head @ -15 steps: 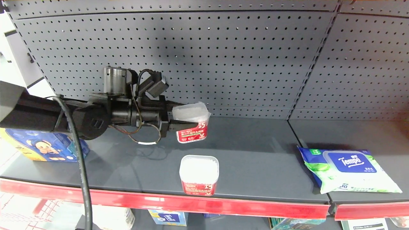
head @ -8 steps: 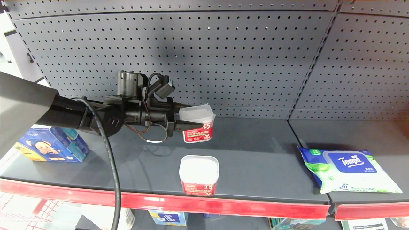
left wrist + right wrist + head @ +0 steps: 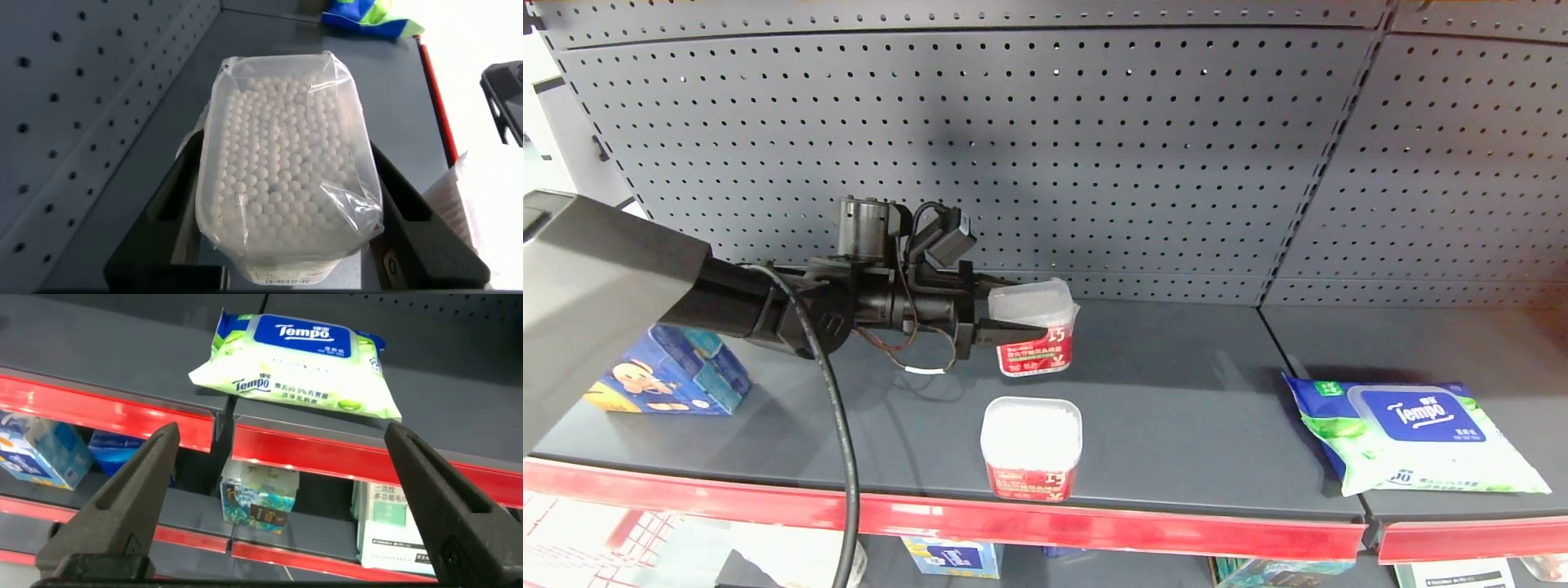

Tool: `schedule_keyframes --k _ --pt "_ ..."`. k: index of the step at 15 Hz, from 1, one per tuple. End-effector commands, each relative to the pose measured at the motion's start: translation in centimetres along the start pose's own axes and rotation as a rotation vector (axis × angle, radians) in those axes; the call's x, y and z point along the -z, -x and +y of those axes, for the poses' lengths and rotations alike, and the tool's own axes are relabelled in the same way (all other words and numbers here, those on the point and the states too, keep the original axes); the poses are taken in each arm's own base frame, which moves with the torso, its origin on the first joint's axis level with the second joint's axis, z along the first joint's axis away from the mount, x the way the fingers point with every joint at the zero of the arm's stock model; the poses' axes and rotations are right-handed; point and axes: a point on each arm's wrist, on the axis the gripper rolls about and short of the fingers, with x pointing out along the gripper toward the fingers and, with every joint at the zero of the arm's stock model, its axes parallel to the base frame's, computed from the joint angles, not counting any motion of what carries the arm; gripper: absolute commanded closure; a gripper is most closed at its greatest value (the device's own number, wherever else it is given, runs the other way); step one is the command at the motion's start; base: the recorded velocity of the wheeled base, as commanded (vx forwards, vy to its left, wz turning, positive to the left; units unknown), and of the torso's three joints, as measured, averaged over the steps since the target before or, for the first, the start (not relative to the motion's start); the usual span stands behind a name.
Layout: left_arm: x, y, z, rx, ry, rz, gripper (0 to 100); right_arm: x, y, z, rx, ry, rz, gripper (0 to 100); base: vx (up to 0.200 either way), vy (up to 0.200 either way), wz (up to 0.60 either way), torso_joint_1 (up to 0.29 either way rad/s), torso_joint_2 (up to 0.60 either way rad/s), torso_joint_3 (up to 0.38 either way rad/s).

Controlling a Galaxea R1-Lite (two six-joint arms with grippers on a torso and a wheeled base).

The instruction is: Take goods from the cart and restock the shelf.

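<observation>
Left hand [image 3: 1029, 314] grasps a cotton-swab tub [image 3: 1036, 331] behind the second tub [image 3: 1031, 445] at the front edge of the shelf [image 3: 1176, 408] (contact with shelf unclear). Right hand [image 3: 282, 498] released, jaws wide, wipes pack [image 3: 298, 359] beyond it.

wipes pack [image 3: 1413, 437]: white wordmark on blue flap | held tub [image 3: 1036, 353], front tub [image 3: 1031, 445]: red labels (white print)

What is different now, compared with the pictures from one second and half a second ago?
The left gripper, still shut on the held swab box, has carried it toward the robot's right and slightly lower, nearer the shelf. Nothing was let go. The second swab box at the front edge, the wipes pack and the blue carton stayed in place.
</observation>
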Motion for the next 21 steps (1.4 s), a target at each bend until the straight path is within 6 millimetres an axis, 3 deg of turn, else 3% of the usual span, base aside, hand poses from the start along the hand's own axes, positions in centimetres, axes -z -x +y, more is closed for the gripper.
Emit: schedule_keyframes --k 1,16,17,21 --pt "0.2 -0.1 0.0 0.003 0.004 0.002 100 -0.1 0.0 0.0 0.004 0.001 -0.001 0 0.0 0.0 0.0 0.0 0.0 0.0" --pt "1.8 -0.7 0.1 0.014 0.045 0.023 100 -0.3 0.1 -0.1 0.011 0.004 -0.006 0 0.0 0.0 0.0 0.0 0.0 0.0" --pt "2.0 -0.7 0.1 0.015 0.047 0.024 0 -0.3 0.1 -0.1 0.012 0.004 -0.006 0 0.0 0.0 0.0 0.0 0.0 0.0" --pt "1.9 -0.7 0.1 0.016 0.06 0.023 0 -0.3 0.1 -0.1 0.024 0.004 -0.004 0 0.0 0.0 0.0 0.0 0.0 0.0"
